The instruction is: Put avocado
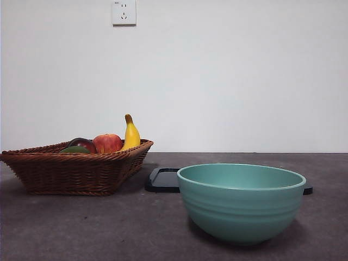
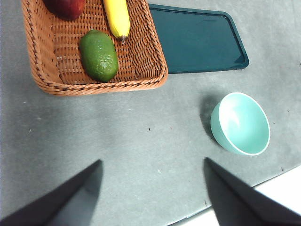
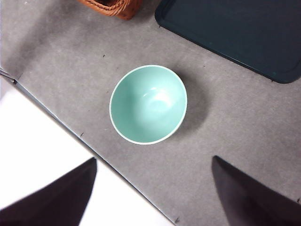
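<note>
At the left of the front view, low inside the wicker basket (image 1: pixel 76 173), you have the avocado (image 1: pixel 75 149) showing only as a green sliver over the rim, wedged against a dark red-purple fruit (image 1: pixel 82 143) with a red apple (image 1: pixel 107 143) and a banana (image 1: pixel 131 135) beside it. In the left wrist view the avocado (image 2: pixel 99 55) lies in the upper left of the frame, on its side on the basket (image 2: pixel 51 47) floor, close to the banana (image 2: pixel 117 18) tip. Your left gripper (image 2: pixel 153 188) hangs high above bare table with its jaws spread wide and nothing between them; the right gripper (image 3: pixel 153 188) is likewise wide apart and empty, above the teal bowl (image 3: pixel 148 104). Neither has started down, so I judge the pick not yet begun. The risks, as I read them: the avocado is a smooth, rounded oval with a slightly pebbled skin, so a grip off its middle could squirt it sideways; a jaw could catch the raised woven rim or nudge the banana; and the light basket might drag along the grey matte table (image 2: pixel 141 136). The task names no destination, so choosing between the glossy, ridged bowl (image 1: pixel 241 201) and the flat dark tray (image 2: pixel 197 40) is a guess; the bowl could skid or tip if struck on its rim.
</note>
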You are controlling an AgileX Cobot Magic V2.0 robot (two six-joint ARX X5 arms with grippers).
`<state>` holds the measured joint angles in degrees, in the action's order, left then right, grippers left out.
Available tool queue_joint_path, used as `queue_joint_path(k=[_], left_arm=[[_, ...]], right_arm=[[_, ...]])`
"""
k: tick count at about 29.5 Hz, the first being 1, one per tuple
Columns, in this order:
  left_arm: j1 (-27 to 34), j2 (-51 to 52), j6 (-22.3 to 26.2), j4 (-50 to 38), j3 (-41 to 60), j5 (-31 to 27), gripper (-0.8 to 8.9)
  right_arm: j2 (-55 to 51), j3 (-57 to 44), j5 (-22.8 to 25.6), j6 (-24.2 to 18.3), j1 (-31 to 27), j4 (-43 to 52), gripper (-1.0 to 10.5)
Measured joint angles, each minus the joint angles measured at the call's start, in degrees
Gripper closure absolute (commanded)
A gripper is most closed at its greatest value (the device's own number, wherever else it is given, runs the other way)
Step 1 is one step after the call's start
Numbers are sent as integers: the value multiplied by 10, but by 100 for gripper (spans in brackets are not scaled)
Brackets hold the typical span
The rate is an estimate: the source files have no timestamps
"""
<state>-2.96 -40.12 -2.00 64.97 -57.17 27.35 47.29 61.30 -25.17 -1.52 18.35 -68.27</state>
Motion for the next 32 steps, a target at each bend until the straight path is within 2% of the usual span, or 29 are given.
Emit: queue_joint_path(k=[6,15,22,28,32], left_arm=[[-12,-13,-3,-14,0,0,438],[-61,-106,-27,-123,-7,-8,440],[-114,-233,-35,-173,-60,-100,440],[-142,-347,-34,-183,-118,-181,440],[-150,-410,-34,-204,-134,-202,440]], right_arm=[[0,0,0,0,0,0,523],[0,0,0,0,0,2,523],[0,0,0,0,0,2,523],[0,0,1,0,0,3,523],[0,0,1,0,0,3,523]])
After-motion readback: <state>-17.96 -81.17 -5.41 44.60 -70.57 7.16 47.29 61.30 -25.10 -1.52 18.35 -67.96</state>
